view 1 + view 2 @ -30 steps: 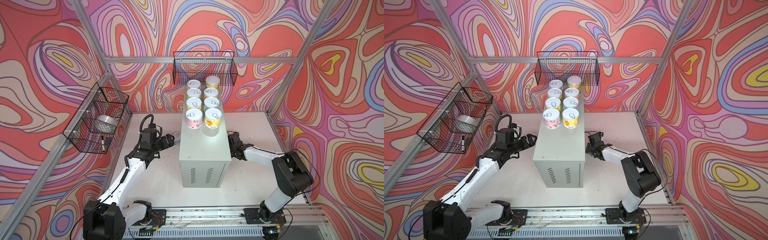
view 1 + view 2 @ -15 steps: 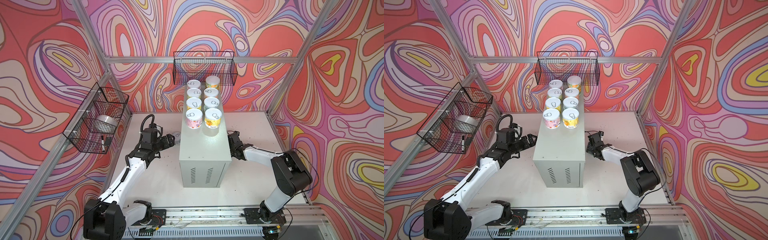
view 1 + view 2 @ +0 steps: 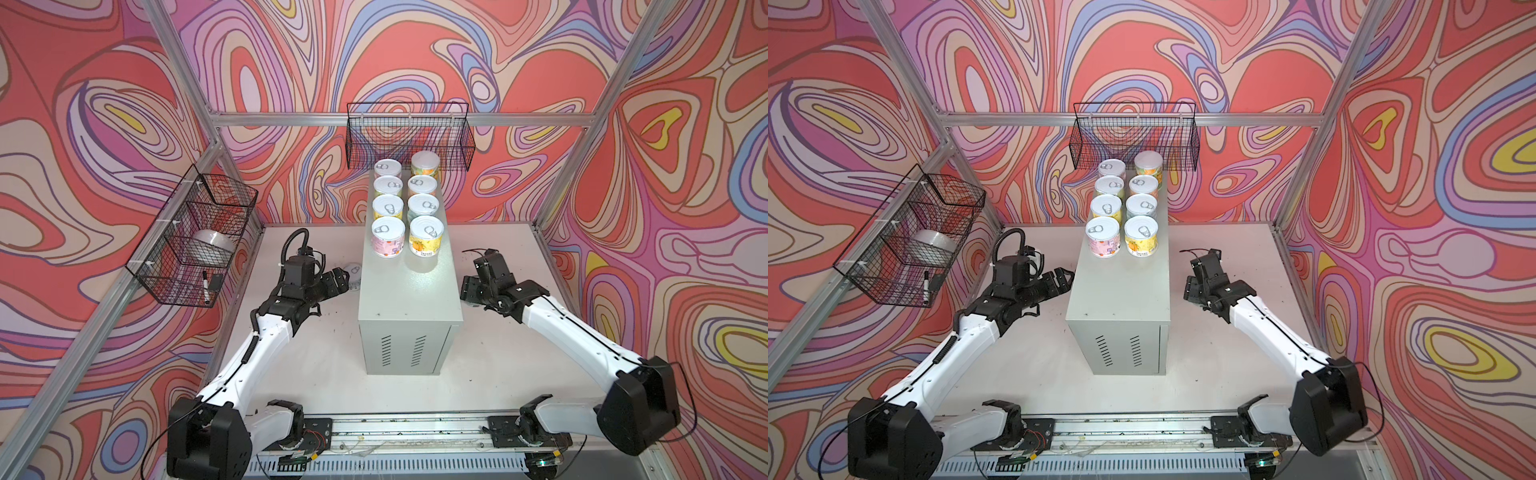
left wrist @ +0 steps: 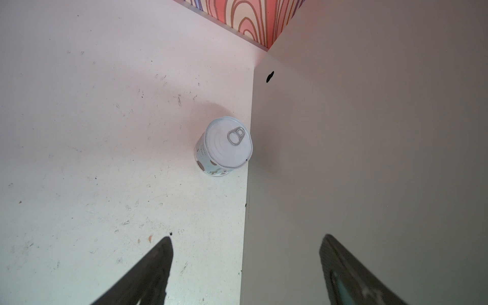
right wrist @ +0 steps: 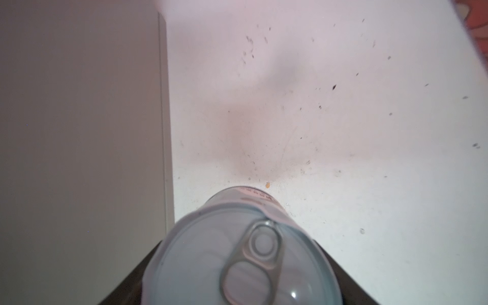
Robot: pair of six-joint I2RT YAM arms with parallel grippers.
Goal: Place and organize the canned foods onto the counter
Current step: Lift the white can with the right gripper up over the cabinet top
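The right arm has risen. The right pincer (image 3: pixel 469 293) has drawn its jaws in, and the left pincer (image 3: pixel 341 279) has stayed still near the grey cabinet (image 3: pixel 409 299). Eight cans (image 3: pixel 424 205) stand in two rows of four at the cabinet's far end. One remains on the white bench (image 3: pixel 316 361), left of the cabinet; another is at the right pincer, on the right.

The step in hand looks like picking up the ninth. In the right wrist view the right-hand can (image 5: pixel 243 250) sits between the dark fingers (image 5: pixel 126 287), which lie close along its sides, though whether they truly grip it I cannot tell. It is upright, axis vertical, pull-tab lid up. Next, I judge, comes a straight lift above the cabinet's top edge, then a set-down in front of the right row.

The left pincer is open and empty, near the left-hand can (image 4: pixel 224 145) — also upright, lid up, hard by the cabinet's side wall, so a finger has scant room there.
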